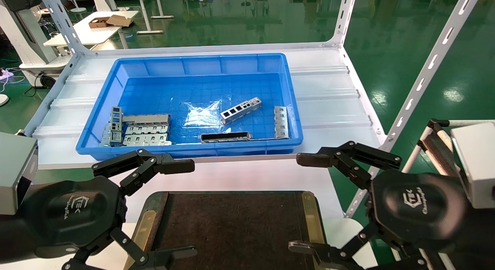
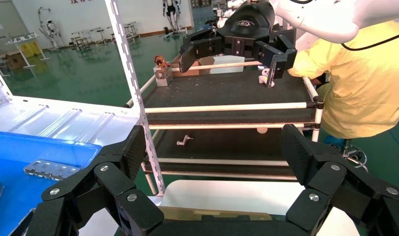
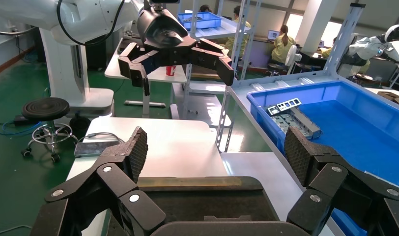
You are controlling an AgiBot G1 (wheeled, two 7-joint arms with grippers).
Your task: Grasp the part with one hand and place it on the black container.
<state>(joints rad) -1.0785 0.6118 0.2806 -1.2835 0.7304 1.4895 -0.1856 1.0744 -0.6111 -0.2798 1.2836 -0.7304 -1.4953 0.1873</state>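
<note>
The part [image 1: 241, 110], a slim light-grey bar with a row of rectangular cut-outs, lies tilted on the floor of the blue bin [image 1: 116, 74], right of its middle. The black container [image 1: 232, 227] is a flat dark tray with olive-brass side strips, at the near edge between my two hands; it also shows in the right wrist view [image 3: 202, 201]. My left gripper [image 1: 187, 209] is open and empty over the tray's left edge. My right gripper [image 1: 301, 203] is open and empty over its right edge. Both hang well short of the bin.
In the bin lie a dark-faced long bar [image 1: 225, 137], wider slotted grey plates [image 1: 147, 129] at the left, and another slim grey bar [image 1: 281, 122] by the right wall. White rack uprights [image 1: 421, 80] flank the shelf. A cart [image 2: 227, 91] stands to my right.
</note>
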